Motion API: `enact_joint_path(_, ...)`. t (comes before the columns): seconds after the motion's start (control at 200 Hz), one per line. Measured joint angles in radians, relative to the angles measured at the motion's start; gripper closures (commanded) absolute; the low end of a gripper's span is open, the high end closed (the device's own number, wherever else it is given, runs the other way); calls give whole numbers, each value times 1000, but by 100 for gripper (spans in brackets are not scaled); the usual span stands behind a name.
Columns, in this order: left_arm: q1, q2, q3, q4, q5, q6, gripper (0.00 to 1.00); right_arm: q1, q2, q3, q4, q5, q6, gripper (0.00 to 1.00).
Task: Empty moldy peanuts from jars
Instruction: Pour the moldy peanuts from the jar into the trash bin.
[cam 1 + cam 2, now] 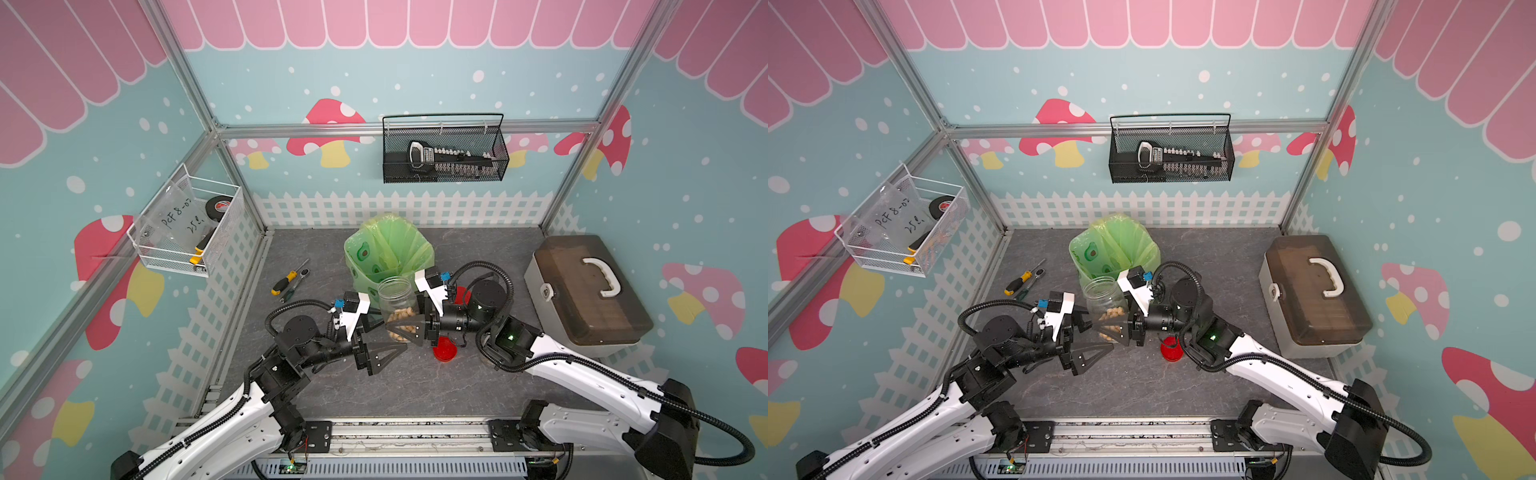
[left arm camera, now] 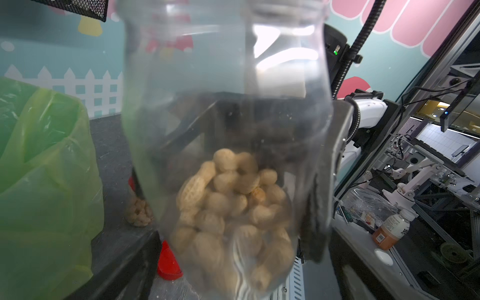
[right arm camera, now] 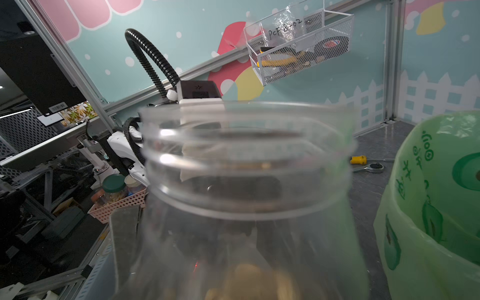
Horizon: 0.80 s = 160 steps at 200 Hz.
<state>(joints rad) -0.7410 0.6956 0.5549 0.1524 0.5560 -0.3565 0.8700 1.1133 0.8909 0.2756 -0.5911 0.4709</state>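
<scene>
**Right jaws clamped on the open jar, left jaws wide beside it**

Closest to my base, the grey tabletop [image 1: 374, 395] lies bare between my two arms. Just beyond it, my left gripper [image 1: 384, 334] has its jaws spread wide. They sit just beside the jar [image 1: 395, 297] and do not grip it. In the left wrist view the jar [image 2: 228, 130] fills the frame.

My right gripper [image 1: 409, 328] comes in from the opposite side with its jaws clamped on the lower body of that jar, one finger crossing its front. The jar is clear and upright, with no lid on its threaded mouth [image 3: 246, 161]. Its base is clear of the table. The moldy peanuts [image 2: 231, 207] are heaped in its bottom part, pale tan in their shells, and the upper part is empty.

A red lid [image 1: 444, 349] lies flat on the table near the jar, under my right wrist. In the left wrist view, a second jar [image 2: 139, 214] shows partly past the held one, blurred, with peanuts inside.

Directly behind the held jar stands the bin lined with a green bag [image 1: 388, 249], mouth open. A yellow-handled screwdriver [image 1: 284, 282] and a ratchet [image 1: 301, 276] lie together towards my left. A brown-lidded toolbox [image 1: 590, 291] sits far to my right.

On the walls hang a white wire basket [image 1: 187, 224] and a black mesh basket [image 1: 444, 149].
</scene>
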Motion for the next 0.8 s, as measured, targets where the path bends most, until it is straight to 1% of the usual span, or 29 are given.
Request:
enact_joint_path(0.18,-12,-36,0,-78,-98,16,1,-39,-35,65,-174,61,-82,52)
enact_joint_path(0.385,-34,-39,0,-154,-267,35,1,-114,-29,190,-402,113,-176,52)
enact_joint_path(0.645,-49,-34,-48,-180,-482,66,1,-192,87,455,-696,185,-295,53)
enact_joint_path(0.8,-49,-79,-78,-239,-609,88,1,-210,230,646,-864,259,-356,53)
